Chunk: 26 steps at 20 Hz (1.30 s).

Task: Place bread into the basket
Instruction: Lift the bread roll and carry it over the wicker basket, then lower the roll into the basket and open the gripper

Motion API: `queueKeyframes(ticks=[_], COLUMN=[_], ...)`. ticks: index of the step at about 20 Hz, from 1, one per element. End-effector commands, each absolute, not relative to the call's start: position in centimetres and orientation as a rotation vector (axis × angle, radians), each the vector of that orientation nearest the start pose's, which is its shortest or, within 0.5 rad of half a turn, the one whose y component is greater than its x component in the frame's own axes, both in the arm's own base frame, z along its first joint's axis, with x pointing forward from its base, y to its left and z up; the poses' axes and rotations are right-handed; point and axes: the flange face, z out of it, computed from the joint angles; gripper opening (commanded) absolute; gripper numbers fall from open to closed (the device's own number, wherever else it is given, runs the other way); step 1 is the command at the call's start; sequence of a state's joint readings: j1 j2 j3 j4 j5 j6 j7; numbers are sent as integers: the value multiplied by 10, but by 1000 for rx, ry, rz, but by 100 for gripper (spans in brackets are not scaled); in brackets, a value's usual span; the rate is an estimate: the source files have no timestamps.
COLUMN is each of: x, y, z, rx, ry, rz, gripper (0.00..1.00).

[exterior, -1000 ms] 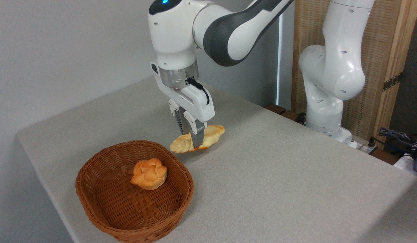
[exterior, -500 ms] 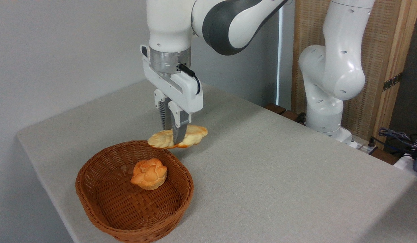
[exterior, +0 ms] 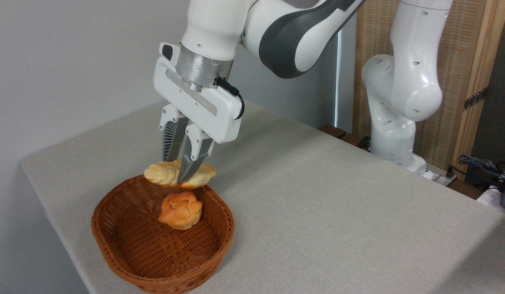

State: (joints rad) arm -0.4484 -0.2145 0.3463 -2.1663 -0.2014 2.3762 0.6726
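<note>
**A:** Where was the bread [exterior: 165,173] at that moment?

**B:** It was off the surface [exterior: 317,196], held in the air over the far rim of the basket [exterior: 125,261]. It lay roughly level, its long axis running left to right, with one end sticking out to the left of the fingers and the other out to the right.

**A:** And the claw [exterior: 178,176]?

**B:** It was closed on the loaf, the two ribbed fingers [exterior: 192,157] pinching it near its middle with only the thickness of the bread between them. The claw leaned, with the fingertips lower and further left than the wrist.

**A:** Was the bread touching the basket?

**B:** I could not tell for certain. Its underside looked just above the braided rim, but the gap was too slight to judge from that angle.

**A:** Anything inside the basket?

**B:** A small round orange knotted roll [exterior: 181,210] sat on the woven floor, toward the far side, just below and in front of the held loaf. The two did not appear to touch.

**A:** What lay behind?

**B:** The arm's white base [exterior: 399,102] stood at the far right edge of the surface, before a wooden panel [exterior: 460,81].
</note>
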Motion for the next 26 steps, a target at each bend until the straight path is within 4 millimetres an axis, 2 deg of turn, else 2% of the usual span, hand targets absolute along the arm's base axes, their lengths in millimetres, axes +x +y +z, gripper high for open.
queueKeyframes(ticks=[1,6,19,21,26], x=[539,544,543,537,520], y=[-43,-45,-48,-51,-72], z=[520,505,502,496,484], rx=[-3032,-3042,-3046,-3066,-2909], ry=[929,924,943,997,1158], rz=[-843,-799,-757,-649,-233], gripper=[100,100,100,100,100])
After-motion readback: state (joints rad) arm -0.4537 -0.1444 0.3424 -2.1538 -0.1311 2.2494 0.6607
